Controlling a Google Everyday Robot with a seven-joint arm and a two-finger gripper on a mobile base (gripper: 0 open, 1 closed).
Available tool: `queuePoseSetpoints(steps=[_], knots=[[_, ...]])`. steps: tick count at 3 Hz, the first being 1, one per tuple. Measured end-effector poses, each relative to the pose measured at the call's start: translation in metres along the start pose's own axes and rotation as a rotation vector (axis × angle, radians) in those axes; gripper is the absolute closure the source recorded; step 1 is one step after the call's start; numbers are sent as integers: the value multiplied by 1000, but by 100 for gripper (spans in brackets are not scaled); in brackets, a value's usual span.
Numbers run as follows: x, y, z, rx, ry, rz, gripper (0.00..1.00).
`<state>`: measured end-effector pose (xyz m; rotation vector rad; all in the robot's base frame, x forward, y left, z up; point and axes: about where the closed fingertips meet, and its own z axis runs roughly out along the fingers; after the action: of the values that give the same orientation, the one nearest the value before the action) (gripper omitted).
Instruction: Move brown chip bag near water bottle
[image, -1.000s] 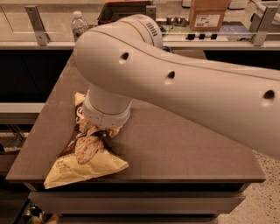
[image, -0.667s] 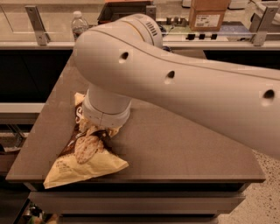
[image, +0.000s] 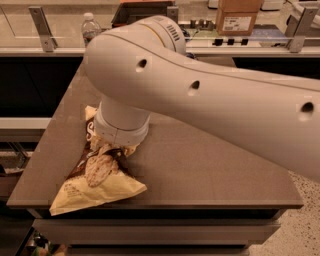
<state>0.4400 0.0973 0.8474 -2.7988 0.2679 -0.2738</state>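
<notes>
Under the wrist (image: 121, 127) of the arm (image: 210, 95) lies the brown chip bag (image: 95, 185), crumpled at its middle, its cream end spilling toward the near edge of the table (image: 200, 170). The gripper is down on the bag's upper half, hidden by the wrist, so whether it is spread or pinching the bag cannot be told. The water bottle (image: 90, 27) stands upright well beyond the gripper, near the far left corner of the table; whether it rests on the table or on the ledge behind is unclear. The step in hand looks like securing the bag. To do that well, the grip should take a firm fold of the foil near the middle, since a loose bag sags and slips. The bag should then be lifted clear before it travels, and set down short of the bottle, as a brush could tip it. Compared with a second ago, bag, arm and bottle sit where they were; nothing has visibly shifted.
</notes>
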Motion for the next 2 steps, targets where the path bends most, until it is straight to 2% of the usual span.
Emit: queuePoseSetpoints(steps=[1,2], knots=[[47,3,-5,68,68,48,100],[56,-3,-8,97,87,55,100]])
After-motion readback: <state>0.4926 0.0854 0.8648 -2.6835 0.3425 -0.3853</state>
